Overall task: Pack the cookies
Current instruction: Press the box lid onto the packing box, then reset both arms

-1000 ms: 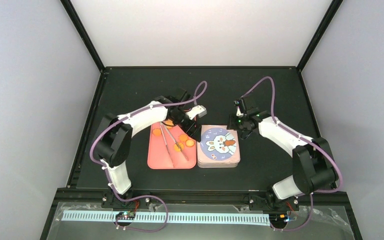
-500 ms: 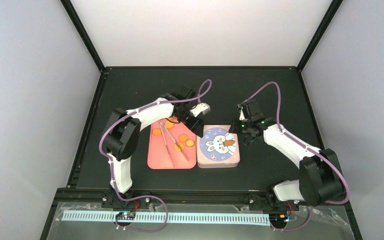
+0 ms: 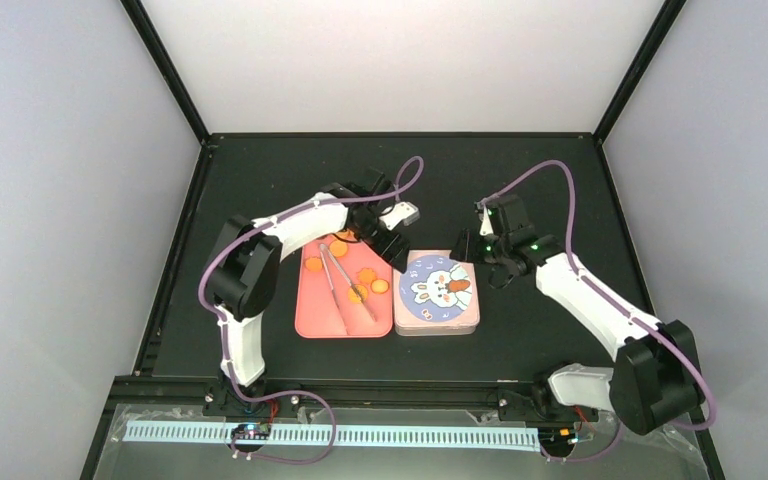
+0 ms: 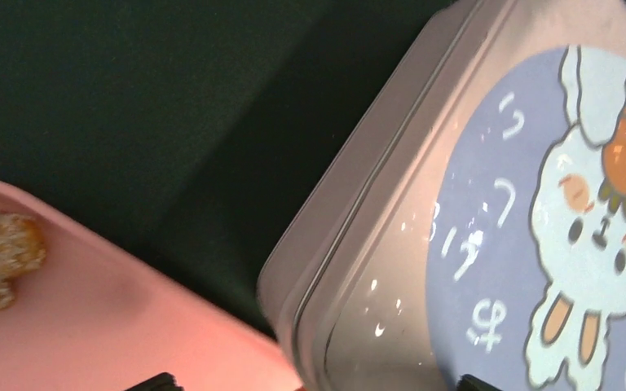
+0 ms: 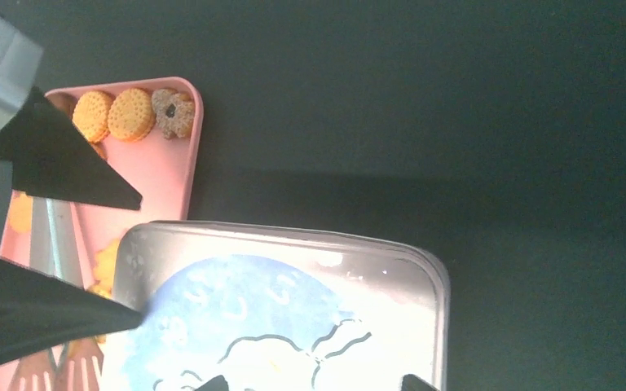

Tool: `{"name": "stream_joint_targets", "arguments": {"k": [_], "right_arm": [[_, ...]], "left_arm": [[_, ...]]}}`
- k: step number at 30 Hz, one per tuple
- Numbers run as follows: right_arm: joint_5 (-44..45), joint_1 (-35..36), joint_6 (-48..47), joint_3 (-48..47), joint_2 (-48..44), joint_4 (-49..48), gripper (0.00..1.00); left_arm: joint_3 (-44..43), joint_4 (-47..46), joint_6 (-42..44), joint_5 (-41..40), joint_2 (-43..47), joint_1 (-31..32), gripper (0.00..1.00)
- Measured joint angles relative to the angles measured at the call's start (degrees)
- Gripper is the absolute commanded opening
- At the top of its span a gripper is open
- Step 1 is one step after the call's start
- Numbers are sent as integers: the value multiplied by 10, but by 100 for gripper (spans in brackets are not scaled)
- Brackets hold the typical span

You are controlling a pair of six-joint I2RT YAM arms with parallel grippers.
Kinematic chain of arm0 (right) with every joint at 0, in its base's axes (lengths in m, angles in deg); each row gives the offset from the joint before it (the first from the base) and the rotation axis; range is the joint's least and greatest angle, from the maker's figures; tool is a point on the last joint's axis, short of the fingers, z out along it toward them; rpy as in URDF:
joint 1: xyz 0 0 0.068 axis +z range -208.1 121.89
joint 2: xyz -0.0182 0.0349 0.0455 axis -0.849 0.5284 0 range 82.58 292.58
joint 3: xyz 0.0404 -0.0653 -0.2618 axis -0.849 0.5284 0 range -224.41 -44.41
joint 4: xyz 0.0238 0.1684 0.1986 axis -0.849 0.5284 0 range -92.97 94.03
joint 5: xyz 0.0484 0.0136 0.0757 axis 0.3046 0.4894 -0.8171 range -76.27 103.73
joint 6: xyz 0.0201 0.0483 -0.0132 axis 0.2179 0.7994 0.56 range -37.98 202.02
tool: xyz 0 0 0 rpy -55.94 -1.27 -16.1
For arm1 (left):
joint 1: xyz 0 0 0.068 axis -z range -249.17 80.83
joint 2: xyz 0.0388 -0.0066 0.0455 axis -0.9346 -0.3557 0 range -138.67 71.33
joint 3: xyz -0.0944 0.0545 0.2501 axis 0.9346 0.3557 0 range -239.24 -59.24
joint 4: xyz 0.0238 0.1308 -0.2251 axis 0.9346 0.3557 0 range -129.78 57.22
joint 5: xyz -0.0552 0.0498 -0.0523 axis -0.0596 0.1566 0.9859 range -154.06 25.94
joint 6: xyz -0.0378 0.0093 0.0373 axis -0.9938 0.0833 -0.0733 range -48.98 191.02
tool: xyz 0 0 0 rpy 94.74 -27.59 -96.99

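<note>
Several orange cookies point(image 3: 367, 281) lie on a pink tray point(image 3: 315, 320); the right wrist view shows two round ones point(image 5: 133, 114) and a dark-centred flower one point(image 5: 173, 112) at the tray's far end. One cookie point(image 4: 0, 248) shows in the left wrist view. A closed tin point(image 3: 438, 293) with a rabbit lid stands right of the tray. My left gripper point(image 3: 397, 254) is open, its tips straddling the tin's far-left corner point(image 4: 293, 285). My right gripper point(image 3: 487, 262) hangs open over the lid's far-right part point(image 5: 391, 285), holding nothing.
Metal tongs point(image 3: 345, 285) lie across the tray among the cookies. The left gripper's black fingers point(image 5: 65, 163) reach into the right wrist view beside the tin. Black table mat point(image 3: 520, 190) surrounds tray and tin; black frame posts stand at the back corners.
The left gripper shifted right to the tin's far-left corner. The right arm swung its elbow outward and brought its gripper over the tin's far-right corner, jaws wider.
</note>
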Motion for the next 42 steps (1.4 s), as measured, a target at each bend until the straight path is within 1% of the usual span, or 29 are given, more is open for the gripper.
{"name": "stream_joint_targets", "arguments": {"k": [1, 2, 4, 5, 7, 10, 13, 16, 18, 20, 23, 26, 29, 30, 35, 40, 42], "right_arm": [[2, 0, -2, 0, -7, 3, 67], [5, 0, -2, -2, -14, 6, 74], [16, 0, -4, -9, -29, 15, 94], [24, 0, -9, -19, -36, 20, 99], [36, -1, -10, -36, -45, 25, 100], [61, -7, -19, -62, -59, 34, 100], [90, -27, -21, -69, -73, 38, 100], [124, -64, -19, -63, -95, 40, 100], [161, -91, -14, -54, -117, 39, 100], [218, -111, -8, -41, -138, 30, 100], [306, -122, -11, 4, -157, -15, 100], [377, -124, -27, 72, -157, -78, 100], [435, -125, -45, 133, -144, -138, 100], [447, -125, -49, 142, -140, -150, 100], [506, -141, -71, 193, -124, -258, 100], [531, -165, -102, 295, -125, -426, 100], [529, -176, -110, 338, -121, -491, 100]], "left_arm": [[-3, 7, 5, -9, 1, -1, 99], [-7, 17, 10, -18, 3, -2, 99], [-18, 46, 19, -44, 14, -8, 99], [-27, 62, 23, -52, 21, -12, 99], [-52, 89, 30, -63, 37, -26, 99], [-112, 126, 43, -71, 68, -63, 99], [-149, 137, 54, -74, 108, -124, 99], [-130, 126, 55, -72, 154, -203, 99], [-84, 96, 55, -66, 184, -256, 99], [5, 34, 51, -57, 223, -310, 99], [187, -111, 42, -44, 287, -368, 99], [351, -254, 34, -34, 332, -383, 99], [474, -396, 20, -28, 336, -381, 99], [479, -405, 19, -28, 333, -381, 99], [513, -578, -6, -29, 310, -381, 99], [547, -702, -14, -34, 309, -381, 99], [583, -758, -17, -43, 318, -379, 99]]}}
